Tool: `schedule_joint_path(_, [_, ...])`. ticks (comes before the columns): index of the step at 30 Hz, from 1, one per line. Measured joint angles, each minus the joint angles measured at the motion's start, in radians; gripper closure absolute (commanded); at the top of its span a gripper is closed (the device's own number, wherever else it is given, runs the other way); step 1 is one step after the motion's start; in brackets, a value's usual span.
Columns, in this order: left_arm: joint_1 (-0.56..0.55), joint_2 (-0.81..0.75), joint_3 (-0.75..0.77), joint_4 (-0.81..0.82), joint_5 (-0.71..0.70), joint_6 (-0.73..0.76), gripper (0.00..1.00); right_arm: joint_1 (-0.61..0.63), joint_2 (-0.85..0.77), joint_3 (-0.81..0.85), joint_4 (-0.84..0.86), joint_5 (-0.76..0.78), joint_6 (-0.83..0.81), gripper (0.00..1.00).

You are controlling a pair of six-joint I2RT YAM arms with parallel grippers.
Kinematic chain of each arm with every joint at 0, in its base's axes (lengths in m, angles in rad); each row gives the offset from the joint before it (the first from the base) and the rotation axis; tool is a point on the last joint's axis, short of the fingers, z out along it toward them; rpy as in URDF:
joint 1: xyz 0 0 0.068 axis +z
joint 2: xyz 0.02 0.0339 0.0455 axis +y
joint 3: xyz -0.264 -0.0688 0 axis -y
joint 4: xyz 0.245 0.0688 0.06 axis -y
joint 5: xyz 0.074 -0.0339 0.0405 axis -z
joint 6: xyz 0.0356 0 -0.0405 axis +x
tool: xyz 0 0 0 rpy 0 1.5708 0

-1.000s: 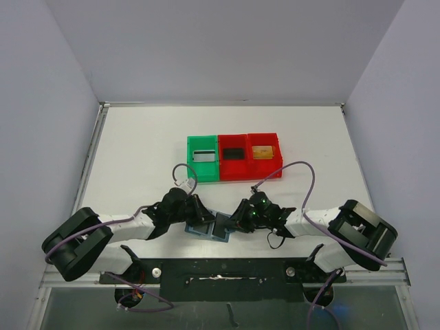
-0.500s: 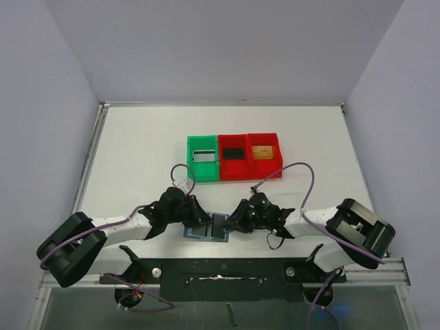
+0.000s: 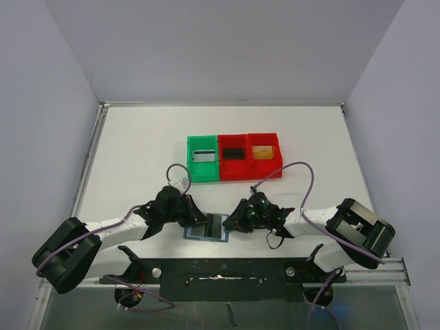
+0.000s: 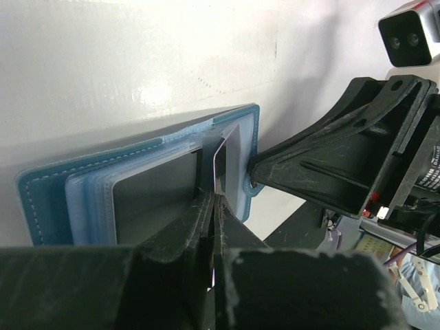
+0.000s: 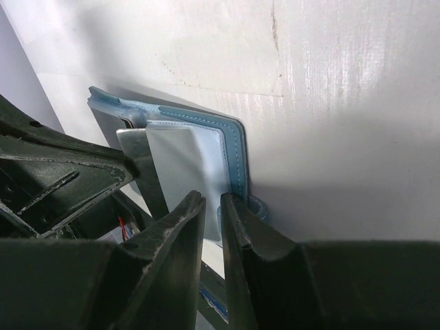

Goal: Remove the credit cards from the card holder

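Note:
The light-blue card holder [image 3: 206, 236] lies open on the table near the front edge, between my two grippers. My left gripper [image 3: 203, 220] is shut on the edge of a thin dark grey credit card [image 3: 216, 225], which stands partly out of the holder. In the left wrist view the card [image 4: 227, 155] rises from the holder's sleeves [image 4: 48, 199], and my left gripper [image 4: 214, 199] pinches it. Another grey card [image 4: 155, 196] sits in a clear sleeve. My right gripper [image 3: 232, 223] is closed on the holder's right edge [image 5: 235, 148] by its tab, seen in its own view [image 5: 212, 201].
A green bin [image 3: 203, 159] and two red bins [image 3: 234, 158] [image 3: 264, 155] stand in a row at mid-table, each with a card-like item inside. The two grippers almost touch over the holder. The table's front edge and the arm mounts lie just in front of it.
My left arm has shifted a little to the left, drawing the dark card further out. The holder now lies flatter. The right gripper has barely moved.

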Motion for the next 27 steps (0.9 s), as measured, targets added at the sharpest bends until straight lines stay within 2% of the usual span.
schedule_joint_path(4, [0.005, 0.0, 0.0, -0.01, 0.003, 0.009, 1.0, 0.001, 0.0, 0.025, -0.034, -0.002, -0.03, 0.77])
schedule_joint_path(12, [0.007, 0.0, 0.0, -0.01, 0.014, 0.011, 1.0, 0.006, -0.005, 0.162, -0.219, 0.037, -0.174, 0.69])
schedule_joint_path(18, [0.012, 0.0, 0.0, -0.01, 0.023, 0.01, 1.0, 0.006, -0.002, 0.184, -0.226, 0.038, -0.188, 0.68])
schedule_joint_path(22, [0.016, 0.002, 0.0, -0.006, 0.031, 0.009, 1.0, 0.008, 0.055, 0.176, -0.198, 0.008, -0.169, 0.69])
schedule_joint_path(27, [0.021, 0.002, -0.029, 0.036, 0.053, -0.004, 0.87, 0.019, 0.1, 0.165, -0.097, -0.024, -0.129, 0.71])
